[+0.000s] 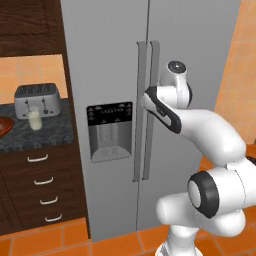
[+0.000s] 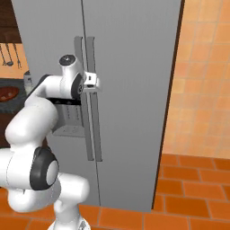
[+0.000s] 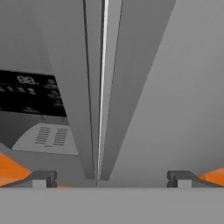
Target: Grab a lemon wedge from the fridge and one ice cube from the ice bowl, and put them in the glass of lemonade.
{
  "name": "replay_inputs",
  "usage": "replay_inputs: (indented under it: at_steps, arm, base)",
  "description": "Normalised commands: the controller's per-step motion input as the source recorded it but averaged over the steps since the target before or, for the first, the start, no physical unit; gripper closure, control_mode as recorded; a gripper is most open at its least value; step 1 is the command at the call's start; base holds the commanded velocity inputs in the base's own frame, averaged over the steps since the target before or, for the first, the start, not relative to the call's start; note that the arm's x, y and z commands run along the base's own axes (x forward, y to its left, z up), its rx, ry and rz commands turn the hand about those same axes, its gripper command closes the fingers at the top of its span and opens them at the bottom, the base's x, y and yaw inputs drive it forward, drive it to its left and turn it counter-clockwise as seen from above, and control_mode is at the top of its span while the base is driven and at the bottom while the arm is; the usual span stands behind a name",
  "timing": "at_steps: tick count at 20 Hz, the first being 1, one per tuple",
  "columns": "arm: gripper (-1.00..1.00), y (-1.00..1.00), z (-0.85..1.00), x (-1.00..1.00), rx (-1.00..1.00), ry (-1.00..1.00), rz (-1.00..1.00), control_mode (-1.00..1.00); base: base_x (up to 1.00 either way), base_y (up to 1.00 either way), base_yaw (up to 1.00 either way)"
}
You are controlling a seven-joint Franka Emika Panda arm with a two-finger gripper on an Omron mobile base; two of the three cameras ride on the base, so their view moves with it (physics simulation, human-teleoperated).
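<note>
Arm raised and bent forward, gripper (image 2: 93, 81) level at the fridge (image 1: 110, 60) handles (image 2: 89, 112), fingers (image 3: 41, 178) spread wide apart, holding nothing. Both doors closed; right door's handle directly ahead of the gripper in the hand view, dispenser panel (image 1: 110, 131) to the left. Glass of lemonade (image 1: 34, 119) well apart on the dark stone counter (image 1: 50, 131), just in front of the toaster (image 1: 37, 99); ice bowl (image 1: 4, 125) at the counter's left edge. Orange tiled floor (image 2: 193, 188) and wall.

Glossy white rounded arm (image 1: 210, 132) — dark joint bands.
</note>
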Motion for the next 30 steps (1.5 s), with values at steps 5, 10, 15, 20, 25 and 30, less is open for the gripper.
replay_inputs:
  at_steps: [5, 10, 15, 20, 25, 30]
  arm:
    - [-1.0, 0.0, -0.07, 0.3, 0.0, -0.02, 0.0, -1.0]
    - [-1.0, -0.01, -0.06, 0.24, 0.0, -0.02, 0.0, -1.0]
    - [-1.0, -0.12, -0.09, 0.27, 0.0, -0.01, 0.0, -1.0]
    - [-1.0, -0.07, -0.1, 0.28, 0.03, -0.03, 0.0, -1.0]
    - [-1.0, 0.0, -0.07, 0.27, 0.04, -0.06, 0.0, -1.0]
    - [-1.0, 0.0, -0.08, 0.36, 0.01, -0.04, 0.0, -1.0]
  base:
    - [0.0, 0.0, 0.0]
    - [0.0, 0.0, 0.0]
    - [0.0, 0.0, 0.0]
    - [0.0, 0.0, 0.0]
    - [0.0, 0.0, 0.0]
    - [0.0, 0.0, 0.0]
